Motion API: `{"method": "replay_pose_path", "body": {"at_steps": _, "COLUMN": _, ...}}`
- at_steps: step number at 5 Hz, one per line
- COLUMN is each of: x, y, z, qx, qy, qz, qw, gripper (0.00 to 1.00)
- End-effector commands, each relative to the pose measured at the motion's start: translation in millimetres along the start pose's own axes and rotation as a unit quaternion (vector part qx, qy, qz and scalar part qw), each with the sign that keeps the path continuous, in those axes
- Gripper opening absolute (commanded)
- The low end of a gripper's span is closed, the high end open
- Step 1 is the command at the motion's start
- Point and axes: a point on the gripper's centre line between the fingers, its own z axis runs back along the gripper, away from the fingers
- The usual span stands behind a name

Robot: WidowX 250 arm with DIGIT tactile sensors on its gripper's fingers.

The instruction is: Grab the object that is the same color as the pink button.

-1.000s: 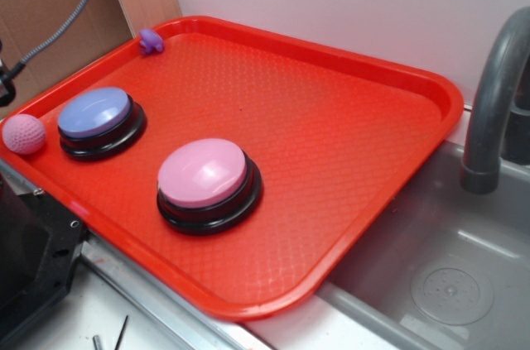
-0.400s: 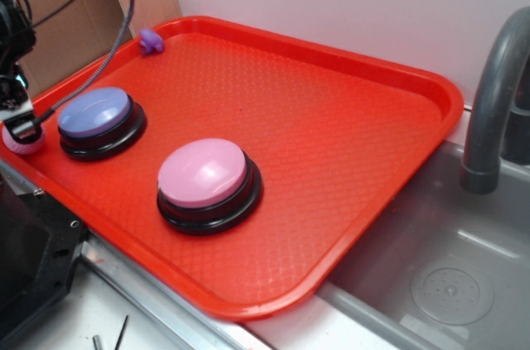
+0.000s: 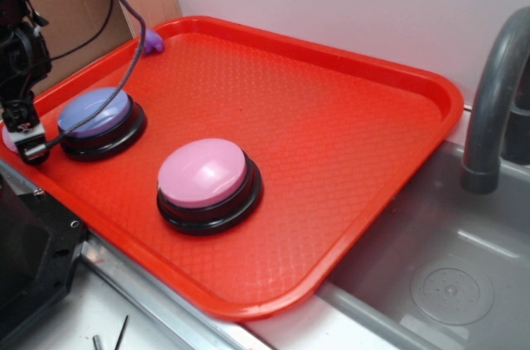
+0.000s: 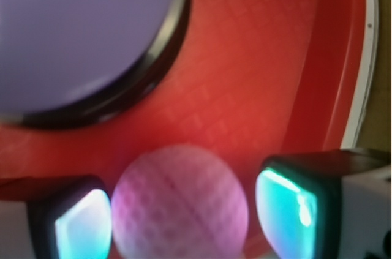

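Two fingers of the end effector (image 4: 184,216) stand apart on either side of the pink ball (image 4: 180,204) at the bottom of the wrist frame, not yet gripping it. That ball lies at the left edge of the red tray (image 3: 348,143), just beside the blue-purple button (image 3: 98,118). It matches the pink button (image 3: 207,175). Closing should be centred and gentle; an off-centre squeeze would likely squirt the ball out.
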Motion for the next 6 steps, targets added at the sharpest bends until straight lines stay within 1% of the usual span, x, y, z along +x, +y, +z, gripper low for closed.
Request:
{"method": "replay_pose_path", "body": {"at_steps": 1, "x": -2.6, "y": 9.2, "z": -4.1, "qx": 0.0, "qy": 0.001, "qz": 0.005, "qw": 1.0, "gripper": 0.0}}
{"method": "replay_pose_path", "body": {"at_steps": 3, "x": -4.2, "y": 12.3, "z": -0.8, "qx": 0.005, "qy": 0.012, "qz": 0.017, "qw": 1.0, "gripper": 0.0}}
{"method": "replay_pose_path", "body": {"at_steps": 4, "x": -2.0, "y": 15.5, "z": 23.6, "qx": -0.017, "qy": 0.018, "qz": 0.058, "qw": 0.998, "gripper": 0.0}}
{"method": "replay_pose_path", "body": {"at_steps": 5, "x": 4.7, "y": 12.2, "z": 65.6, "qx": -0.082, "qy": -0.006, "qz": 0.081, "qw": 0.993, "gripper": 0.0}}
{"method": "replay_pose_path", "body": {"at_steps": 6, "x": 16.5, "y": 4.3, "z": 103.7, "qx": -0.112, "qy": 0.006, "qz": 0.112, "qw": 0.987, "gripper": 0.0}}
